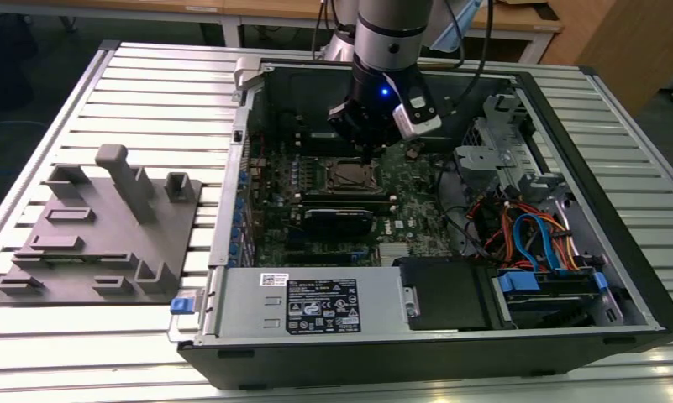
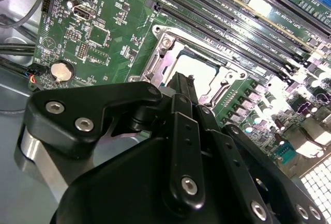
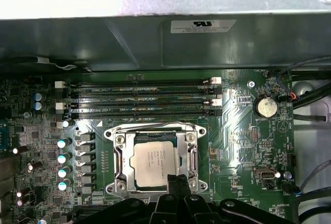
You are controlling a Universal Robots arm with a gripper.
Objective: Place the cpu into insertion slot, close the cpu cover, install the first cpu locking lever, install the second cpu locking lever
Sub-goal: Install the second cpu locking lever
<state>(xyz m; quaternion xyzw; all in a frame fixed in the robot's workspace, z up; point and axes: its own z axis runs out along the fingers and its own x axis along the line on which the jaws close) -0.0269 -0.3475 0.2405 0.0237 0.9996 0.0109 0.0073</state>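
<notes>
A ribbed white metal table (image 1: 112, 101) carries the open black computer case (image 1: 605, 252) below me. Its green circuit board (image 3: 238, 131) lies under my gripper (image 3: 178, 181), fingers pressed together and empty, just over the silver-grey square cpu (image 3: 158, 157), seated in the metal-rimmed insertion slot (image 3: 119, 154).

The cpu (image 3: 156, 158) sits seated in the insertion slot (image 3: 120, 154) on the green circuit board (image 3: 238, 131), framed by the closed cpu cover (image 3: 187, 154). Memory slots (image 3: 139, 97) lie at its 12 o'clock; the gripper (image 3: 177, 182) meets the cover's 6 o'clock edge, fingers together.
</notes>
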